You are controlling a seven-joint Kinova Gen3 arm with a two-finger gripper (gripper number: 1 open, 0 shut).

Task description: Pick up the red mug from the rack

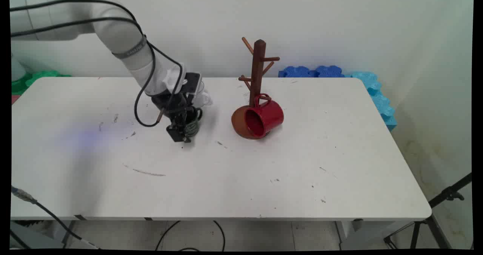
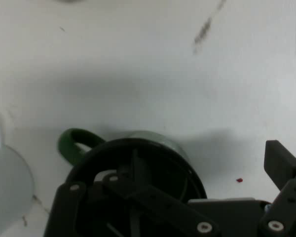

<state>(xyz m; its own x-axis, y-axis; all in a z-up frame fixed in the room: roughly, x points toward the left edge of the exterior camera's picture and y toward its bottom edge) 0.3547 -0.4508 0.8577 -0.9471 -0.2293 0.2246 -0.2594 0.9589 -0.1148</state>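
The black two-finger tool (image 1: 183, 128) was down at the white bench (image 1: 234, 179), left of its middle, set over a dark green mug with a loop handle (image 1: 193, 125). In the hand view one finger (image 2: 281, 165) showed outside the mug's wall on the right, while the linkage on the left reached into the mug's dark mouth, so the jaws straddled the rim; whether they pressed on it could not be told.

The dark green mug (image 2: 138, 168) stood upright on the bench, its glossy green handle curling out to the hand view's left. Just beside it, on the wall side, stood a white mug (image 1: 202, 96), partly hidden by the wrist in the main view and seen only as a whitish blur (image 2: 7, 187) at the hand view's left edge.

The main view alone showed the rest: a brown wooden mug tree with angled pegs (image 1: 258, 70) right of centre, and a glossy red mug (image 1: 262, 118) hanging tilted by its handle from a low peg of the tree, mouth toward the near left. The red mug was well apart from the tool. The bench's near half and whole right end lay open, marked with a few dark scuffs. Blue foam blocks (image 1: 339, 74) sat behind the far right corner.
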